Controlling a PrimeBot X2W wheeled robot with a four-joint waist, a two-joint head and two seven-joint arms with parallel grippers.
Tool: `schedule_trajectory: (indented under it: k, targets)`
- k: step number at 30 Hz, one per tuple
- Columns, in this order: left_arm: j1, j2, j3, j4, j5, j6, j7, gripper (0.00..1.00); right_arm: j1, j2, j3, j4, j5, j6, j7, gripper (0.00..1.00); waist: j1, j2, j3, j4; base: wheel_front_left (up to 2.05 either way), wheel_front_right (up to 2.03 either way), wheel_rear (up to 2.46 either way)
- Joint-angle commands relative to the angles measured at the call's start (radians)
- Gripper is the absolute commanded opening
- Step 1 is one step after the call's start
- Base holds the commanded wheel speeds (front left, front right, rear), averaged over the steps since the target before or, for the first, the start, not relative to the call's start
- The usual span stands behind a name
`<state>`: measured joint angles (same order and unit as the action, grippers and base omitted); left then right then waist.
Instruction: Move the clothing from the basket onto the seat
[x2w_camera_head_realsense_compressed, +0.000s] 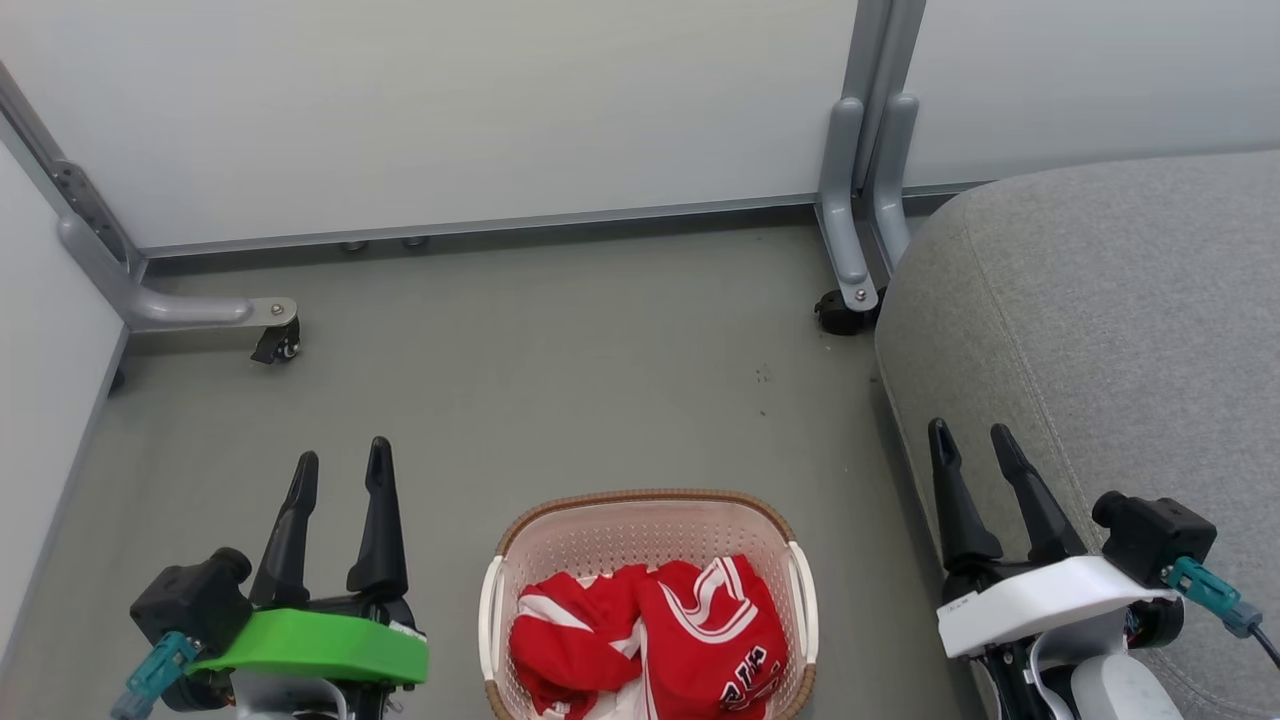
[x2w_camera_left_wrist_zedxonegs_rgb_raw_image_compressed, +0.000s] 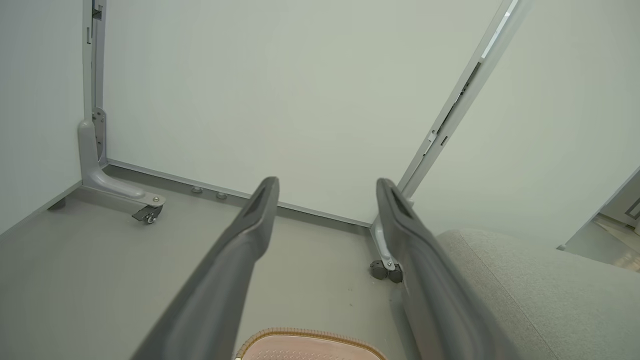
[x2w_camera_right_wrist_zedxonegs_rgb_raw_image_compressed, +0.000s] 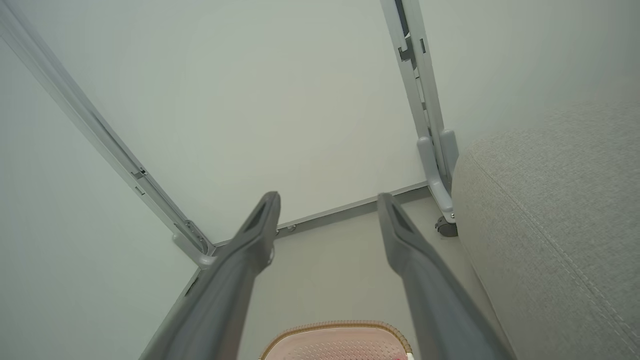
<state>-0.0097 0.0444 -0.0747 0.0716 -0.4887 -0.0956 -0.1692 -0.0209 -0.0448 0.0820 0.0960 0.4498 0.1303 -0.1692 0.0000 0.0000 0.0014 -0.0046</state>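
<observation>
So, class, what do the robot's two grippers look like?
The left gripper has two long, dark, tapering fingers and a green cover; the right gripper has the same fingers and a white cover. Each carries a black block with a teal plug; the right's trails a dark cable.

Test-lab bay w/ white partition panels (x2w_camera_head_realsense_compressed: 450, 110) on castor feet (x2w_camera_head_realsense_compressed: 250, 312), grey floor (x2w_camera_head_realsense_compressed: 560, 380)

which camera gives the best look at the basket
The head view: the basket shows nearly whole, with its brown rim, white handles and the red clothing inside. Each wrist view catches its far rim and some perforated wall at the bottom edge.
</observation>
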Motion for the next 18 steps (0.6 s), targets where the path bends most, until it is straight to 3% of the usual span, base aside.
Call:
schedule_trajectory:
  k: [1,18]
  targets:
    - [0.006,0.007,-0.003,-0.011,0.026,0.007,-0.010,1.00,0.005,-0.006,0.004,-0.014,-0.029,0.000,-0.010,1.00,0.0000,0.0000,0.000,0.001,0.00,0.00,0.00]
    - [0.023,0.008,-0.017,-0.021,0.183,0.001,-0.047,1.00,0.020,-0.007,0.014,-0.040,-0.175,0.001,-0.048,1.00,0.0000,0.0000,-0.005,0.005,0.00,0.00,0.00]
